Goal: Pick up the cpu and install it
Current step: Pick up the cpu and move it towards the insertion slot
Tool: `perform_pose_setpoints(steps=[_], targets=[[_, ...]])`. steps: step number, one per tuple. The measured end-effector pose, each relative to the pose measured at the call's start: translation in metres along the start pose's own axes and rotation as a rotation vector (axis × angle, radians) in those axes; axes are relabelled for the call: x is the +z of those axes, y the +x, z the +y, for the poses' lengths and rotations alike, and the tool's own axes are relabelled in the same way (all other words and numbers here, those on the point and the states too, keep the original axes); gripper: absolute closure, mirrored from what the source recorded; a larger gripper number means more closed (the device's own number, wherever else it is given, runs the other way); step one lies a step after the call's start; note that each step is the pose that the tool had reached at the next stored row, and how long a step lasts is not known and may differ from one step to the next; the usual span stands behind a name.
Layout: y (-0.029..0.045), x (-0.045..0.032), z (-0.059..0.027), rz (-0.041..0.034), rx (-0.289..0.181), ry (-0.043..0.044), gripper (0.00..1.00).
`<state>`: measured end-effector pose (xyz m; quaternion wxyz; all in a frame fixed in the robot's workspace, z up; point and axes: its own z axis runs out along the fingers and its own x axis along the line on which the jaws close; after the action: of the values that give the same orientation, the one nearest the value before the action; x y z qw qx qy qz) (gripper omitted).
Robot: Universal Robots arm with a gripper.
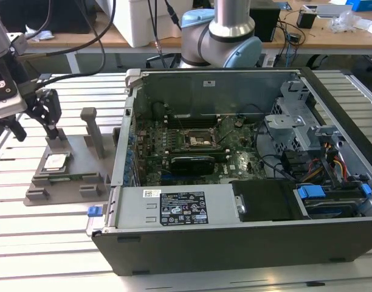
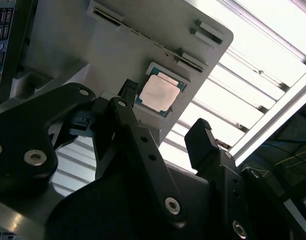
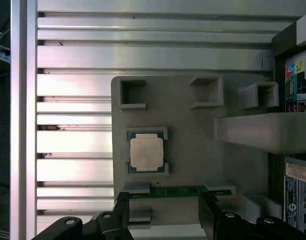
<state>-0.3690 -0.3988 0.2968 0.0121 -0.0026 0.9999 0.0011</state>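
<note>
The black metal two-finger gripper [image 1: 35,131] hangs released, jaws spread and empty, above the small flat silvery-grey square cpu [image 3: 146,152] lying in the grey plastic tray [image 3: 188,150].

The cpu [image 3: 147,152] is a small flat square chip with a silvery-grey metal top and a thin greenish border. It lies flat, metal face up, in a shallow framed recess of the grey tray [image 3: 193,165]. In the first wrist view it sits just ahead of the jaws, in line with the gap between them and touching neither. In the second wrist view the cpu [image 2: 159,93] lies just beyond one jaw's tip. In the exterior view the cpu [image 1: 55,162] rests below the jaws, apart from them.
</note>
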Motion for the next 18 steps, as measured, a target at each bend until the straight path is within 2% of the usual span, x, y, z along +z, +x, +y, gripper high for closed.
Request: perform_pose_setpoints(steps=[6, 13, 18], targets=[[0.0002, 0.0111, 0.0000, -0.0001, 0.000, -0.0001, 0.34], [0.0007, 0.0308, -0.0001, 0.0000, 0.000, 0.0000, 0.34], [0.0009, 0.0390, -0.0001, 0.0000, 0.000, 0.0000, 0.34]])
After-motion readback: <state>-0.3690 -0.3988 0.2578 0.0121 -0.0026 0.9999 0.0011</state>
